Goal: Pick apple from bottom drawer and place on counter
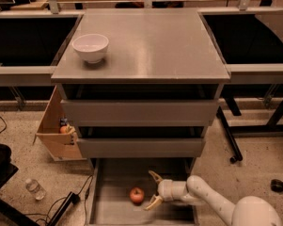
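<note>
The apple (137, 195), small, round and red-orange, lies on the floor of the open bottom drawer (113, 212) near its middle. My gripper (152, 190) is inside the drawer just right of the apple, pointing left at it, with its two yellowish fingers spread open above and below the apple's height. It does not touch the apple. The white arm reaches in from the lower right. The counter (155, 46) is the flat grey top of the cabinet.
A white bowl (90, 46) stands on the counter's left side. Two shut grey drawers (138, 112) sit above the open one. A cardboard box (55, 131) with a small orange item stands left of the cabinet. A plastic bottle (35, 188) and cables lie on the floor.
</note>
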### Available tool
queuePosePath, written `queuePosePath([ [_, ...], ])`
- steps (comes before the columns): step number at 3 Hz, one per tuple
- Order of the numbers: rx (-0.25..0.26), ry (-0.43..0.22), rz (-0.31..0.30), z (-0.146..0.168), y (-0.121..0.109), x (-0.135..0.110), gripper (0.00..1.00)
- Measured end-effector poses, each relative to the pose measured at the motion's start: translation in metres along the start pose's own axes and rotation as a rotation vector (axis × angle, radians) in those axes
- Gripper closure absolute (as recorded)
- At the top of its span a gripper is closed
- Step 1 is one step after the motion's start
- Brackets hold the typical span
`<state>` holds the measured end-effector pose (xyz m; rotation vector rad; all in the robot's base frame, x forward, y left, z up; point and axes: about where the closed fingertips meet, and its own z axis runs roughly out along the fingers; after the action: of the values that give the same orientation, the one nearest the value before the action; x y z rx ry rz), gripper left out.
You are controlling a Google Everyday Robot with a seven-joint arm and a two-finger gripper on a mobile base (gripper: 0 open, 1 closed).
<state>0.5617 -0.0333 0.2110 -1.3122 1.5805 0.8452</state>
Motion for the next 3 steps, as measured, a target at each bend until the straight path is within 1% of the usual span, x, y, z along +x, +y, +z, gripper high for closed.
queuePosePath([
  [1, -0.024, -0.010, -0.003, 0.021, -0.001, 0.015, 0.00],
  [2, -0.066, 0.020, -0.011, 0.043, 0.001, 0.028, 0.00],
  [3, -0.114, 0.027, -0.005, 0.062, 0.006, 0.033, 0.00],
])
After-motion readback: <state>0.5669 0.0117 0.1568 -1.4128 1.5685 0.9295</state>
